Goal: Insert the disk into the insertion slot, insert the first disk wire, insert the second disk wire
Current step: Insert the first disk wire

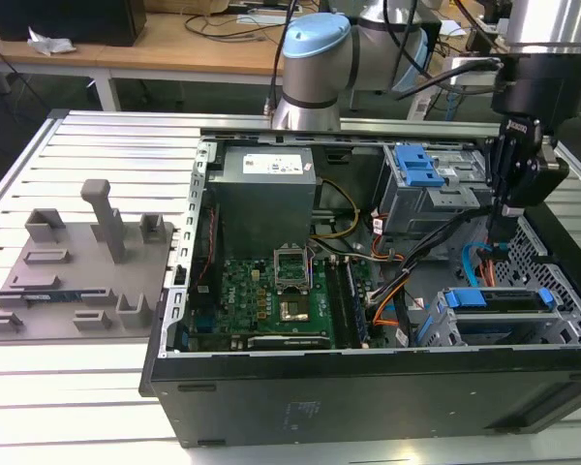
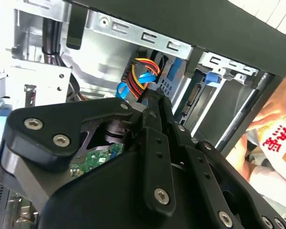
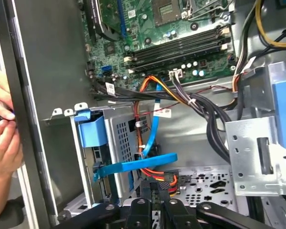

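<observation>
Blue-framed disk (image 1: 494, 298) is sitting inside the insertion slot (image 3: 121, 140), its carrier tab showing at the slot's open end. Gripper (image 3: 155, 187) is hanging just beside the slot, where the wires are gathering, jaws drawn together next to a black plug (image 3: 170, 180) on the orange and red wires (image 3: 155, 172); whether they are pinching it, I cannot tell. Blue cable (image 3: 155, 129) is looping down along the slot's perforated wall, in the gripper's path. I am judging snag risk high: a tilted plug could jam at the disk's socket, and loose loops could drag. A person's hands (image 3: 2, 138) are working outside the case wall (image 3: 43, 95) beside the slot, so an arm swing could strike them.
</observation>
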Robot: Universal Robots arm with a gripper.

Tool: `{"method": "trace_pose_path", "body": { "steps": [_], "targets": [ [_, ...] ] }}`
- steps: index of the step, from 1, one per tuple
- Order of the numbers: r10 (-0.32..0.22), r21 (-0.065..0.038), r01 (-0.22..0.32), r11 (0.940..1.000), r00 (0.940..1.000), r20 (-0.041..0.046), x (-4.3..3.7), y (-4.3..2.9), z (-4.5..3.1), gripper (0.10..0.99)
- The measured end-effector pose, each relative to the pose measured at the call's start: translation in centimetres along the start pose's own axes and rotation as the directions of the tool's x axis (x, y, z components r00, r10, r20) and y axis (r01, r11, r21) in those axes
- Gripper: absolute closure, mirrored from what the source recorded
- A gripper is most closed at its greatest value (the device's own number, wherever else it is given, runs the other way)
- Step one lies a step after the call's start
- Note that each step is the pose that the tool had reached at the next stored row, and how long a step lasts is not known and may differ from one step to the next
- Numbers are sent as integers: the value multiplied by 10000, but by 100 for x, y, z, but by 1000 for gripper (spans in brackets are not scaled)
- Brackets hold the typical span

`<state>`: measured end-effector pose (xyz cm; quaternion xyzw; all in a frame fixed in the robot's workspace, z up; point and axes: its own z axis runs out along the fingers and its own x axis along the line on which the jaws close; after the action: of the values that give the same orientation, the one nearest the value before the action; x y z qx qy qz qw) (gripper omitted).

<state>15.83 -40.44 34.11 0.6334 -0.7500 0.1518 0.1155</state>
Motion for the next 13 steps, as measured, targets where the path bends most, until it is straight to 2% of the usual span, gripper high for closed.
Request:
{"method": "trace_pose_path", "body": {
  "steps": [1,2,4,7,12,13],
  "targets": [
    [-31,-81,32,10000,9999,111,3,-17,-8,922],
    [-40,-104,42,9999,9997,227,6,-32,-18,922],
    [-40,-134,45,9999,9992,387,39,-51,-22,922],
    [-35,-157,43,9999,9986,530,117,-66,3,922],
    [-31,-183,44,9998,9976,686,257,-90,44,922],
    [-29,-193,43,9998,9972,742,300,-97,59,922]
  ]
}}
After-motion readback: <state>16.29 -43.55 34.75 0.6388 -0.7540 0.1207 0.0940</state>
